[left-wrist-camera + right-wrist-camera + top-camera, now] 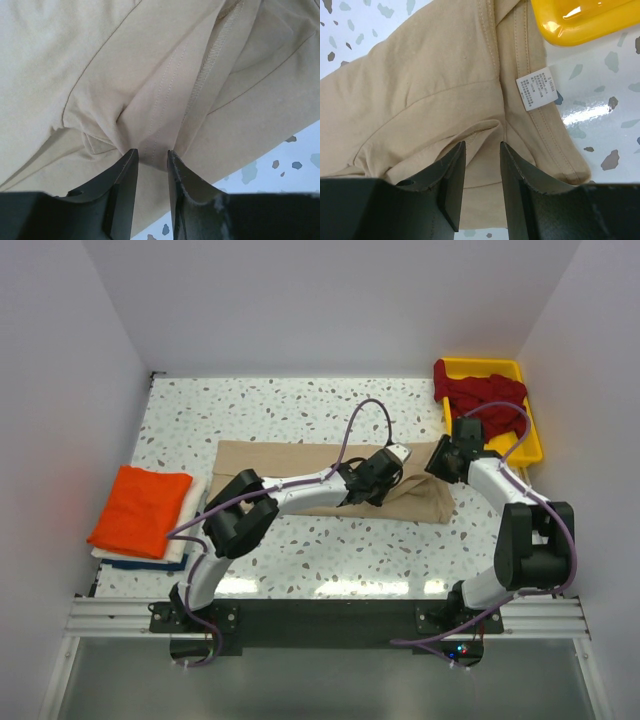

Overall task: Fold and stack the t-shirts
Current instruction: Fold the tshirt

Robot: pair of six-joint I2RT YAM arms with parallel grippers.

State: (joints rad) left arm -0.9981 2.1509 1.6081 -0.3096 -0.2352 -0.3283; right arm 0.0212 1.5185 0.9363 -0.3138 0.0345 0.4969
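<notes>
From above, the beige t-shirt (300,465) lies spread, soft and creased, across the middle of the speckled terrazzo table (300,400). The left gripper (383,471) and the right gripper (447,460) both sit low on the shirt's right end. At the left edge, a neatly squared orange t-shirt (140,508) rests on a folded white t-shirt (188,532). At the far right, dark red t-shirts (480,395) are heaped in a glossy yellow tray (533,435).

In the left wrist view, the left gripper (151,160) stands narrow, its dark wedge-shaped fingers (125,185) still apart around a raised ridge of beige t-shirt (100,65) beside a stitched hem.

In the right wrist view, the right gripper (482,155) is likewise narrow, part open over a puckered fold of the beige t-shirt (420,90). A white care label (536,88) shows just beside it, and the yellow tray (580,20) has its rounded corner over the cloth.
</notes>
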